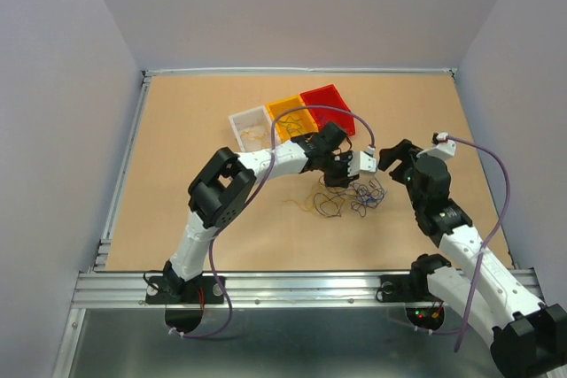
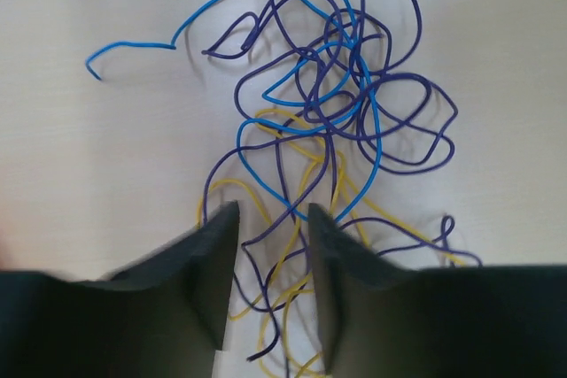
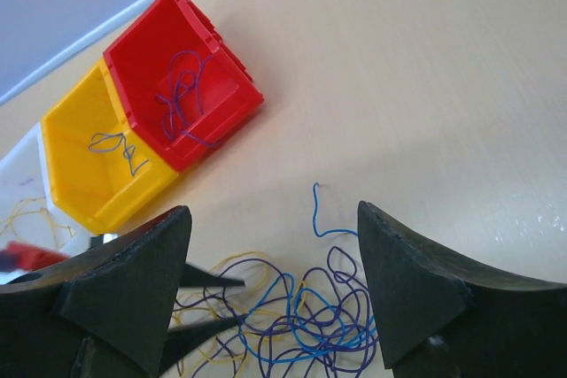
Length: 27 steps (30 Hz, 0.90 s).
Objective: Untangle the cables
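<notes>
The cables (image 1: pixel 350 195) lie in a tangled heap of thin blue, dark purple and yellow wires on the table, right of centre. My left gripper (image 1: pixel 337 174) is down at the heap's back edge, near its middle. In the left wrist view the cables (image 2: pixel 332 104) spread ahead, and the left gripper (image 2: pixel 272 214) has its jaws half narrowed with yellow and purple strands lying loose in the gap. My right gripper (image 1: pixel 391 160) hovers at the heap's upper right. In the right wrist view the right gripper (image 3: pixel 275 210) stands wide open above the cables (image 3: pixel 306 325), holding nothing.
Three small bins stand behind the heap: white bin (image 1: pixel 248 113), yellow bin (image 1: pixel 283 102), red bin (image 1: pixel 321 92). The red bin (image 3: pixel 232 70) holds purple wires, the yellow bin (image 3: pixel 80 185) a blue one. A single blue end (image 2: pixel 124 45) trails behind the tangle.
</notes>
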### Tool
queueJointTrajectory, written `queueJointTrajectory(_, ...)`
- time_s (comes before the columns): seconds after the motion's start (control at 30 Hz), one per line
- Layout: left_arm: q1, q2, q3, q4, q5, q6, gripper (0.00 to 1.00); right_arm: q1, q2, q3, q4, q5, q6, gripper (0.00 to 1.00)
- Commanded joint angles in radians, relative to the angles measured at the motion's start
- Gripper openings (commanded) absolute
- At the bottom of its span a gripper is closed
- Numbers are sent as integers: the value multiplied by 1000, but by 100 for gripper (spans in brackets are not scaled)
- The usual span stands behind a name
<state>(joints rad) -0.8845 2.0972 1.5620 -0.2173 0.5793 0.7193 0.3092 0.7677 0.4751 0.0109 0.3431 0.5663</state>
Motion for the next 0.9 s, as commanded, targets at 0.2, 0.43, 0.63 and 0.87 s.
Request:
queueJointTrajectory(0.2,-10,-73,6,78,-44,-145,0,5,-133,-38,-8,27,18,79)
queueJointTrajectory(0.43,-7,-282,-56,87,-186,-239,0,4,-157,-43,18,-94,-14,79)
queueJointTrajectory(0.63,1,-430,-49,55,-205,-342,0,5,-79,-53,133,-259,-43,79)
queueJointTrajectory(0.87,102,-609,-28,90,-214,-435,0,4,-13,-110,323,-419,-74,79)
